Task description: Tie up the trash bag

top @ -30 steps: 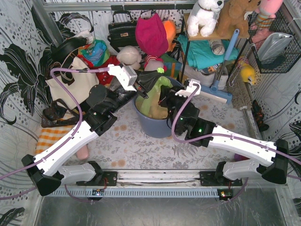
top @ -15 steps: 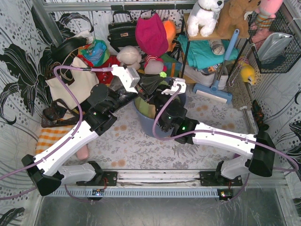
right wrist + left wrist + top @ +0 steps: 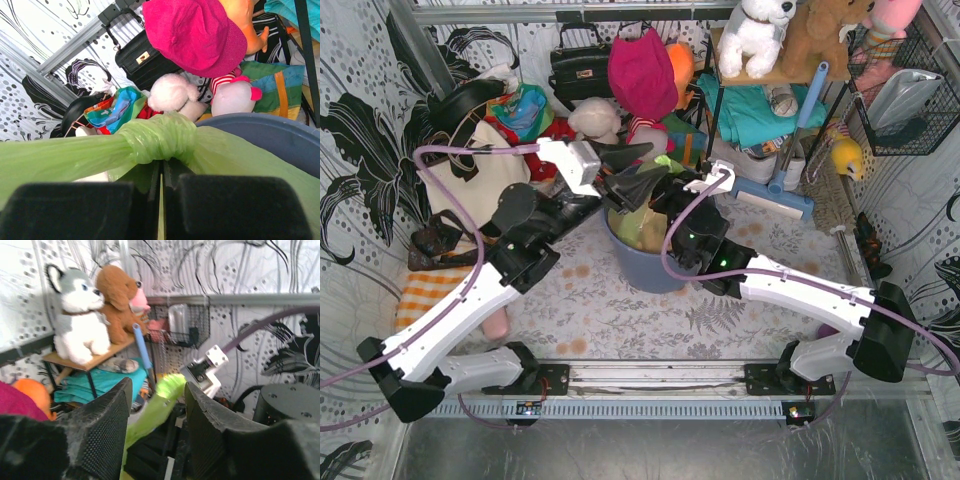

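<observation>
The trash bag (image 3: 645, 226), light-green film, sits in the blue-grey bin (image 3: 655, 268) at the table's middle. In the right wrist view its neck is bunched into a knot (image 3: 157, 137), with a twisted tail running left over the bin rim (image 3: 272, 136). My right gripper (image 3: 161, 167) is shut just under the knot, with green film pinched between its fingers; from above it (image 3: 666, 205) hangs over the bin. My left gripper (image 3: 658, 160) stands open beside it. The green tail (image 3: 156, 407) shows beyond its gap (image 3: 159, 390), untouched.
Behind the bin stand a black handbag (image 3: 580, 68), a magenta hat (image 3: 642, 70) and plush toys (image 3: 595, 118). A shelf with more plush toys (image 3: 755, 35) and a blue-handled mop (image 3: 790, 150) are at back right. A cream tote (image 3: 465, 175) sits left.
My left gripper has opened and let go of the bag's tail. The right gripper stays shut on the bag, its arm shifted slightly.
</observation>
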Tool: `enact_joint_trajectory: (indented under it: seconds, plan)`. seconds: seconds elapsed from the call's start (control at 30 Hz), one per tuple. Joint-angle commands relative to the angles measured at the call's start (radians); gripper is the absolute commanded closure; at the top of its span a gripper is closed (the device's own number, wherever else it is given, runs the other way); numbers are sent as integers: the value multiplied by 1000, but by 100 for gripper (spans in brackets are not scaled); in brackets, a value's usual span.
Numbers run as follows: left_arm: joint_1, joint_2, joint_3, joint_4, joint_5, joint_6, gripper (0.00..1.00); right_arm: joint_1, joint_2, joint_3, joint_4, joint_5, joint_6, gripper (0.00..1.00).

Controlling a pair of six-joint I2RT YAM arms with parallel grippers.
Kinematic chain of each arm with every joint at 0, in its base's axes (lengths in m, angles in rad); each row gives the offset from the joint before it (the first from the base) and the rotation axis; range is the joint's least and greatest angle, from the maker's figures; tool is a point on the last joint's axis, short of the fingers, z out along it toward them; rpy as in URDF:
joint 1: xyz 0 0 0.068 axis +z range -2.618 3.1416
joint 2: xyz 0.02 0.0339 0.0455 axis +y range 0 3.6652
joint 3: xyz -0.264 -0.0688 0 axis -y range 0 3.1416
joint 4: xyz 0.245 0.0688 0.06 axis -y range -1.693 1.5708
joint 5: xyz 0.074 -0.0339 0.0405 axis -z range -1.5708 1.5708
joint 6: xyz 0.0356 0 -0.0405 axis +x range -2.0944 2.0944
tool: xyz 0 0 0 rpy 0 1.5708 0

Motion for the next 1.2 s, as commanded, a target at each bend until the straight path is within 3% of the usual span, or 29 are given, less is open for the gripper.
enact_joint_trajectory:
  seconds: [0.0, 0.17, 0.27, 0.33, 0.5, 0.67, 0.8, 1.03, 1.17]
  plan:
    - [5, -84, 20, 29, -174, -11, 42, -1, -37, -10, -2, -25, 15, 100]
    - [11, -122, 23, -11, -486, -18, 38, -1, -41, -8, -21, -59, 27, 100]
    - [75, -103, 47, -108, -517, -74, 38, -1, -43, -5, -24, -83, 21, 100]
    - [187, -87, 40, -147, -402, -182, 38, 0, -46, 1, -38, -96, 19, 100]
    - [474, -23, -31, -12, 179, -483, 38, -1, -59, 9, -69, -110, 11, 100]
    - [556, 104, -83, 280, 601, -681, 37, 0, -76, 8, -87, -113, 7, 100]
    - [558, 173, -95, 379, 734, -733, 39, 0, -83, 7, -92, -113, 7, 100]
    - [554, 236, -107, 355, 845, -684, 38, 0, -79, 19, -109, -119, 15, 100]
    - [547, 259, -95, 279, 822, -621, 42, 0, -76, 20, -114, -119, 21, 100]
